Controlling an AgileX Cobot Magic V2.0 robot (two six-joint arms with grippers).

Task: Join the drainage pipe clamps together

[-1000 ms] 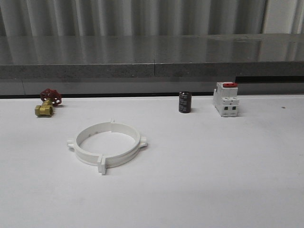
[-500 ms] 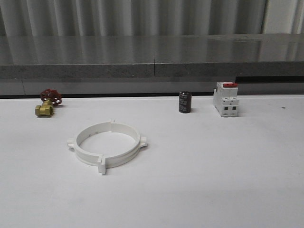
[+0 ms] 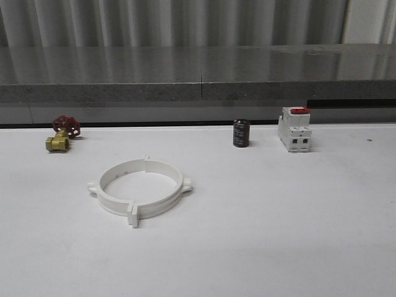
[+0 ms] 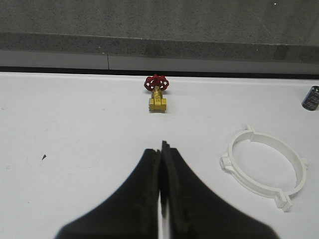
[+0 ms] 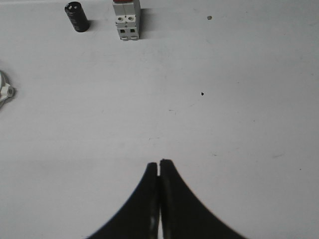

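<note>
The drainage pipe clamps point(image 3: 139, 187) lie on the white table left of centre, two white half-rings set together as one wide ring with small square tabs. The same ring point(image 4: 266, 166) shows in the left wrist view, and one tab point(image 5: 6, 91) of it reaches into the right wrist view. My left gripper point(image 4: 160, 147) is shut with nothing in it, apart from the ring and over bare table. My right gripper point(image 5: 159, 163) is also shut and empty, over bare table well away from the ring.
A brass valve with a red handwheel point(image 3: 62, 133) stands at the back left. A black cylinder point(image 3: 241, 133) and a white boxy switch with a red top point(image 3: 294, 129) stand at the back right. A grey ledge point(image 3: 198, 86) runs behind the table.
</note>
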